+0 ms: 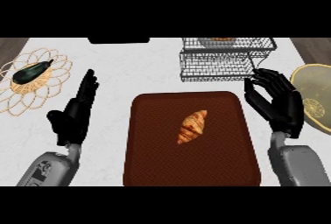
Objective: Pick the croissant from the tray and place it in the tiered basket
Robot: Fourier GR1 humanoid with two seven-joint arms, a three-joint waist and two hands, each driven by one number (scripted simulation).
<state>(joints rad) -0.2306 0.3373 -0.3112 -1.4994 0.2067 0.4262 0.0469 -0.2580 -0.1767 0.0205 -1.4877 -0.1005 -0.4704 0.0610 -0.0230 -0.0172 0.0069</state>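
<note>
Golden croissant (192, 127) lies untouched mid-tray (155, 170), just inward of the right hand (279, 105), whose fingers hang relaxed, grasping nothing. Tiered basket (220, 65) waits just beyond its fingertips. Left hand (76, 111) rests released. Nothing done yet.

Setting: kitchen counter. Evidence follows. Work surface is a pale, marbled countertop (149, 70), with a strip of wood-toned surface showing at the far corners. A dark brown tray (155, 166) sits at centre carrying a croissant (192, 127). A wire tiered basket (220, 61) stands at the far right, some food item in its upper tier, not identifiable. A woven rattan trivet (29, 94) at far left bears a dark eggplant (32, 72). A yellowish plate (313, 83) lies at the right edge.
</note>
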